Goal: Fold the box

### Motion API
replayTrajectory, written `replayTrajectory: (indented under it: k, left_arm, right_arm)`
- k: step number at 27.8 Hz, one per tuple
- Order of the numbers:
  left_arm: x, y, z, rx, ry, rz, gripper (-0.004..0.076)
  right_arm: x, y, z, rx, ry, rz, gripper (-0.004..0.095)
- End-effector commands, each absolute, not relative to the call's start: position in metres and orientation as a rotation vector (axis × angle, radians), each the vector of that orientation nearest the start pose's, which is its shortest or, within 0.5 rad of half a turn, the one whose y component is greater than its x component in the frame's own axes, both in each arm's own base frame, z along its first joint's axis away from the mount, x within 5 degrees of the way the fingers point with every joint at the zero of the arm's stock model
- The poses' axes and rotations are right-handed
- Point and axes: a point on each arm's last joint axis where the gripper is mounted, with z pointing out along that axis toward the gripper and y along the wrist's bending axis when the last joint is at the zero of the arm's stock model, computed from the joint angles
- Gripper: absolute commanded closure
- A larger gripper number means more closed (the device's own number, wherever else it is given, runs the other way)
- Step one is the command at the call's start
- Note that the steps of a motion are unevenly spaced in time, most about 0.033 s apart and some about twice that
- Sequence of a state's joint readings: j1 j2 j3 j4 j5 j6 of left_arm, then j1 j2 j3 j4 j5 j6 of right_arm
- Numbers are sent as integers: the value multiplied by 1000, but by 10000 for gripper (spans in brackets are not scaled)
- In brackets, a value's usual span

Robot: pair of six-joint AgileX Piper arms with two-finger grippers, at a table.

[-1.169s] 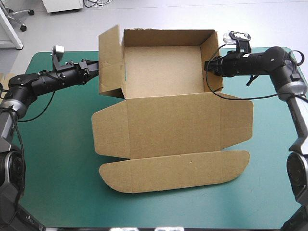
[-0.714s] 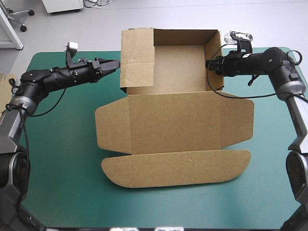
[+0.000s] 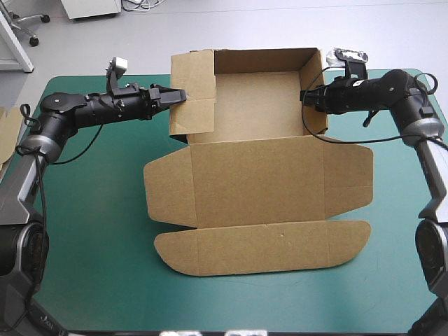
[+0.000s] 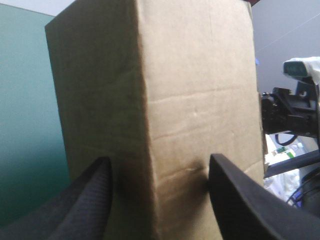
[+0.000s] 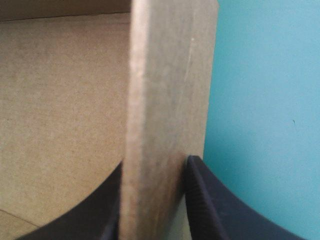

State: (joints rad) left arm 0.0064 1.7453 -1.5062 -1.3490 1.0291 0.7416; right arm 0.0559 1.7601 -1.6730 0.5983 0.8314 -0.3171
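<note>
The brown cardboard box (image 3: 259, 175) sat half built, lid flat on the teal-green table cover (image 3: 91, 231); my right gripper (image 3: 306, 96) pinched its wall, my left gripper (image 3: 180, 94) held its fingers apart.

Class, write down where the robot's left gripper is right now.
In the high view, the left gripper is on the table's left side near the far edge, against the outside of the box's raised left wall.

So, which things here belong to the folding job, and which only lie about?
For the job: the box; left gripper, at its left wall; right gripper, shut on its right wall.
Lying about: spare board at the table's left edge.
</note>
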Motion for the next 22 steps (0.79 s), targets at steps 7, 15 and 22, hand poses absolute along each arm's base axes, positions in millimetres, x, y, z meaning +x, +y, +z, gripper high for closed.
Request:
replayTrajectory:
  k: [7, 15, 22]
  left_arm:
    - [371, -100, 409, 291, 2114, -934, 312]
    - [369, -102, 411, 285, 2174, -868, 330]
    - [367, -101, 407, 283, 2229, -843, 330]
  right_arm:
    - [388, 77, 389, -109, 2213, 568, 917]
    - [386, 86, 388, -97, 2223, 594, 917]
    - [385, 89, 388, -73, 2235, 618, 917]
